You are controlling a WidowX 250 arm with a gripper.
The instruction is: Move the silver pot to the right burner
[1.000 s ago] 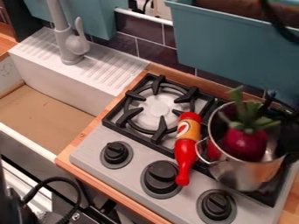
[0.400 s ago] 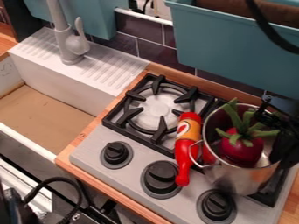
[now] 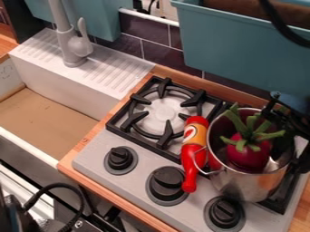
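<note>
Pot just to the view's left of the gripper

Silver pot [image 3: 241,182] sits over the right burner [image 3: 279,200], red vegetable [image 3: 247,155] inside; the gripper [image 3: 286,128] is by its right rim, jaws spread or closed I cannot tell; any shift towards the view's left would probably press the pot against the red bottle [image 3: 194,140]

Blk arm [image 3: 295,115] w/ curved blk cable [image 3: 280,24].
</note>
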